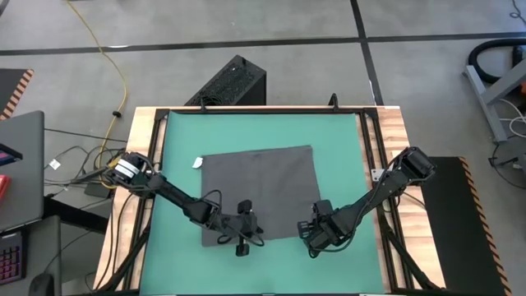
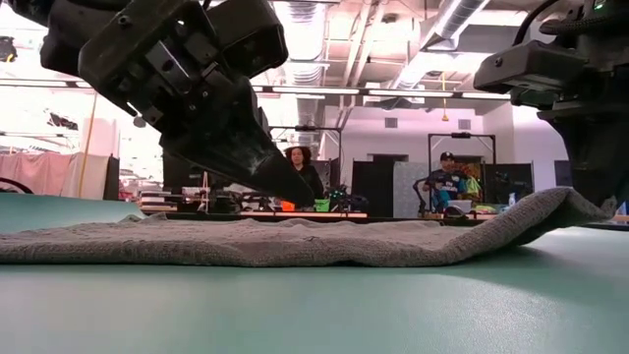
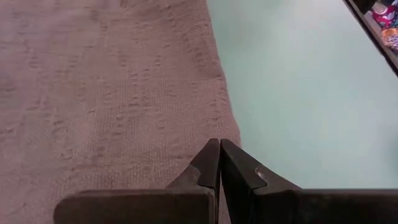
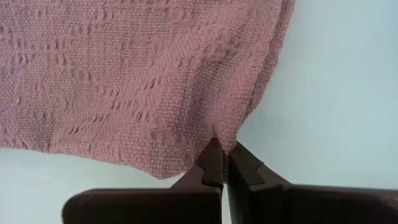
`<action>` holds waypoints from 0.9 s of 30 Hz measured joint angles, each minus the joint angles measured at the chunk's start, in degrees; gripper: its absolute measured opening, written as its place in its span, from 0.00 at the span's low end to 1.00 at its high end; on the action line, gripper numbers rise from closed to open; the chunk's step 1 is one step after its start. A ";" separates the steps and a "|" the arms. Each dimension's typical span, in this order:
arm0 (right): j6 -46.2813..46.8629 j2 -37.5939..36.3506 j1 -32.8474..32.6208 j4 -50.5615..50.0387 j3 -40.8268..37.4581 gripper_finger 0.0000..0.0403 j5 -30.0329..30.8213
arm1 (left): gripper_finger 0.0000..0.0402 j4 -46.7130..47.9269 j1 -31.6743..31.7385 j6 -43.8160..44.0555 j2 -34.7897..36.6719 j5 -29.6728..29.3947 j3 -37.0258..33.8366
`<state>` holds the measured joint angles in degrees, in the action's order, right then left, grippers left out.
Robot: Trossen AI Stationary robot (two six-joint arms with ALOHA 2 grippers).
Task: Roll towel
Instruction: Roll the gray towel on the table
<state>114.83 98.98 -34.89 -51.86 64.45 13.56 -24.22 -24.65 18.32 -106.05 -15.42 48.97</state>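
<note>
While the right pincer [image 4: 221,151] pinches the towel [image 1: 259,191] at its near corner, the left pincer [image 3: 219,149] hovers closed, empty, over the middle of its near edge.

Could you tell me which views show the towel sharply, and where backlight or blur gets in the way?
High view: evenly lit, towel sharp. Low view: bright room behind leaves the left gripper a dark silhouette. Both wrist views: weave crisp.
</note>
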 joint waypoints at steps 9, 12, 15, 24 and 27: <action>0.20 -0.04 0.00 0.13 0.00 0.04 0.00 | 0.00 -2.88 -0.58 1.21 -3.87 -0.44 0.52; 0.20 -0.02 0.00 0.21 0.00 0.04 0.00 | 0.00 -2.59 -0.86 1.05 -3.85 -0.34 0.52; 0.20 -0.04 0.00 0.46 0.00 0.04 0.00 | 0.00 -2.79 -0.97 1.65 -4.61 0.00 0.62; 0.17 -0.02 0.02 1.28 0.00 0.05 0.00 | 0.00 -2.77 -1.03 2.77 -7.29 0.36 1.86; -0.99 -0.02 0.02 0.72 0.95 0.05 0.02 | 0.00 -2.79 -1.11 3.16 -9.75 2.35 4.36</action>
<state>113.84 98.96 -34.87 -51.13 65.39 13.58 -27.00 -25.76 21.47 -115.80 -13.07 53.33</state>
